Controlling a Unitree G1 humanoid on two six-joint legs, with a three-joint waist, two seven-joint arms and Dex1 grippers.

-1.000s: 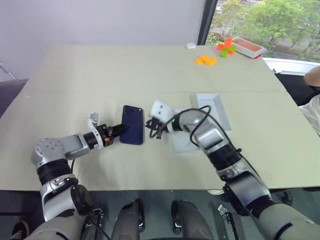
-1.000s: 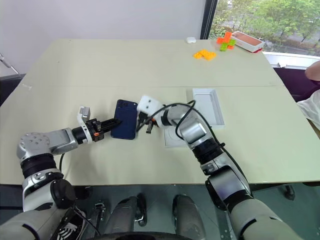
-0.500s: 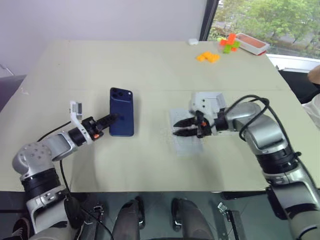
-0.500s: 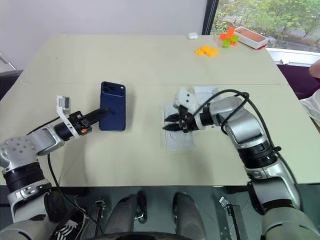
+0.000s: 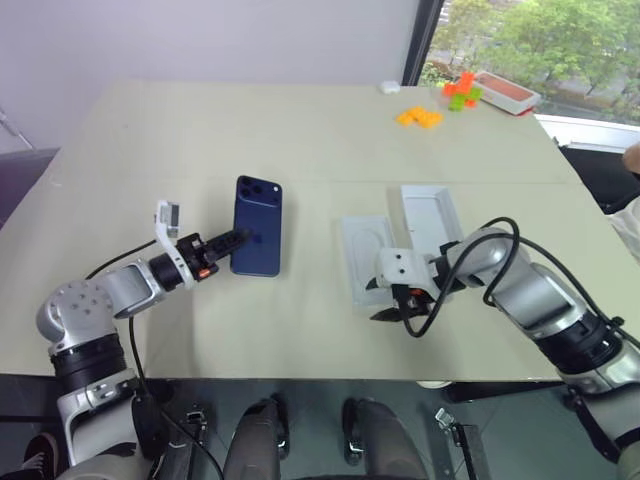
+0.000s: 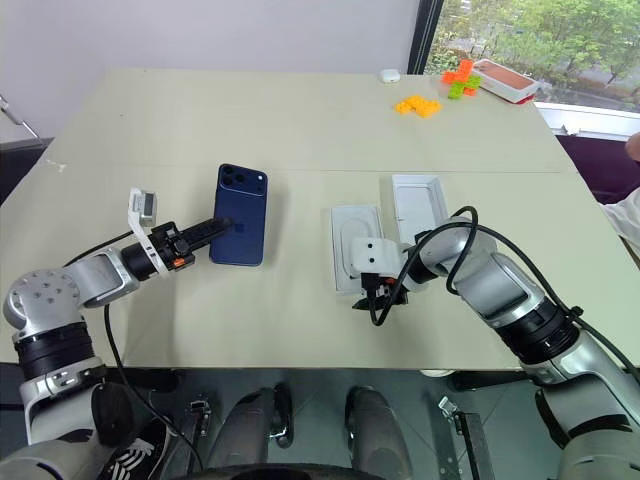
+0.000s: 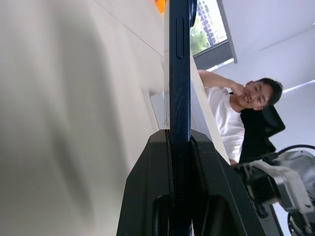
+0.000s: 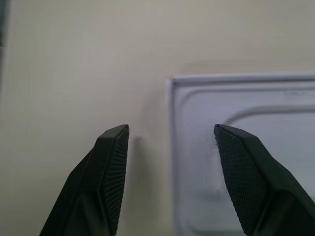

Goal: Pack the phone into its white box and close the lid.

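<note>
While the left fingers [image 5: 232, 241] pinch the phone [image 5: 258, 239] above the worktop [image 5: 300, 130], the right fingers [image 8: 167, 162] gape empty beside the insert [image 5: 367, 255]; next, carry it to the white box [image 5: 431, 215].

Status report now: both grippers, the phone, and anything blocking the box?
Left gripper shut on the phone, lifted off the table. Right gripper open, empty, over a corner of the thin white insert. White box beside it, open, unobstructed.

Beige table [image 5: 300, 130] (window [image 5: 520, 35] beyond)
</note>
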